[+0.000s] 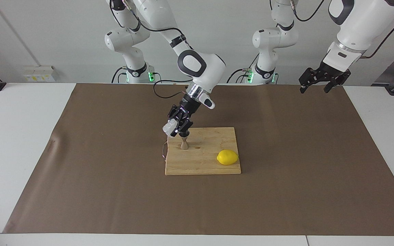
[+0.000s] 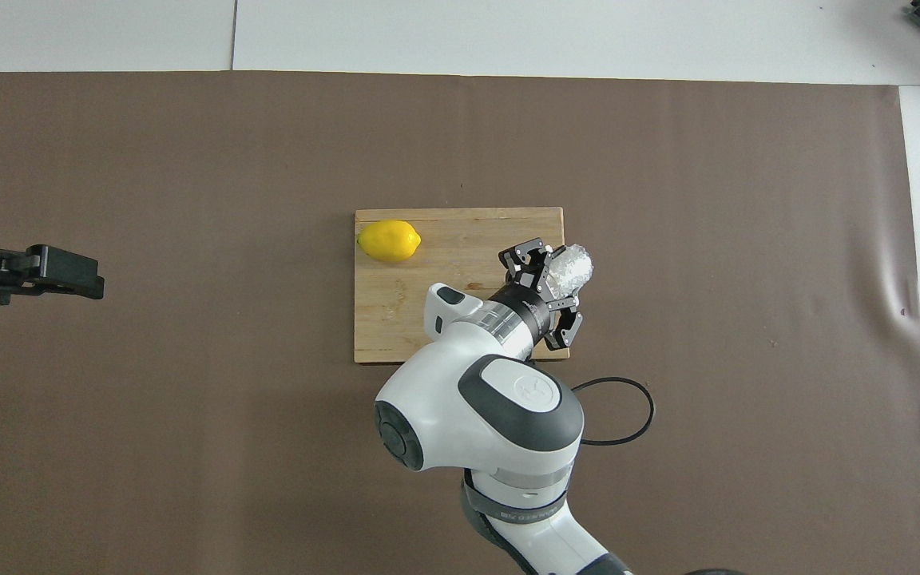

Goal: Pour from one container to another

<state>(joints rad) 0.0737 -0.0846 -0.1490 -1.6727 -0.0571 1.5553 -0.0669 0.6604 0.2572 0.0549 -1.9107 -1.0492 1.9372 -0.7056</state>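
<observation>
Over the cutting board [image 1: 214, 164], right gripper [image 1: 177, 129] clamps the tilted cup [image 1: 169, 127] above the jigger [image 1: 184, 143]: pouring step. Next, judged: tip further, mouth over jigger. Left gripper [image 1: 315, 87] waits, jaws wide, empty.

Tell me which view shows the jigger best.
The facing view: the jigger stands upright on the board, just under the right gripper and the cup. The overhead view hides it under that gripper.

I see a crinkly translucent cup [image 1: 169, 127], a pale wooden board [image 1: 204, 160], a glossy yellow lemon [image 1: 227, 157], and matt brown paper [image 1: 115, 171].
</observation>
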